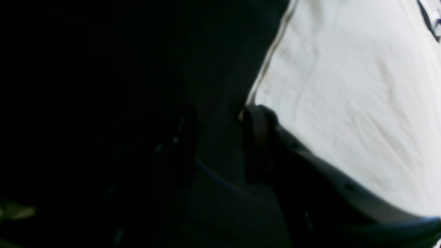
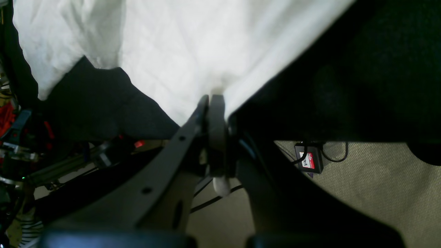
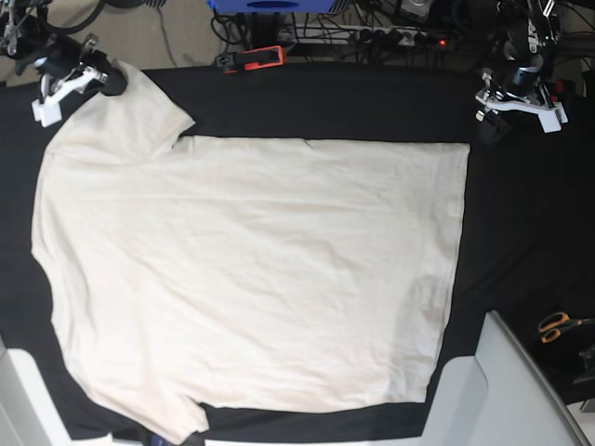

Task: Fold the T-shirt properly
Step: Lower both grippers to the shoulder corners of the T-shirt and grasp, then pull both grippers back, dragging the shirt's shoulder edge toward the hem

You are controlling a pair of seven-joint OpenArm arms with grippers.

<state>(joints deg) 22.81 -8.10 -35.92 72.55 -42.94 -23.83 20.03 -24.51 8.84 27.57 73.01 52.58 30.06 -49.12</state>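
Observation:
The cream T-shirt (image 3: 251, 269) lies spread flat on the black table cloth (image 3: 521, 242), with its hem toward the right in the base view. At the top left, my right gripper (image 3: 104, 80) sits on the upper sleeve. In the right wrist view this gripper (image 2: 212, 100) is shut, with the T-shirt (image 2: 193, 51) edge pinched between its fingers. My left gripper (image 3: 490, 119) is at the top right, just beyond the hem's upper corner. In the left wrist view, that gripper (image 1: 220, 115) stands open over bare black cloth. The T-shirt (image 1: 344, 96) corner lies at the tip of one finger (image 1: 256, 137).
Orange-handled scissors (image 3: 558, 325) lie at the table's right edge. A red clamp (image 3: 251, 59) sits at the back edge beside cables. Pale panels (image 3: 507, 390) rise at the front right and front left. Beyond the table edge, a small black box (image 2: 309, 159) lies on the carpet.

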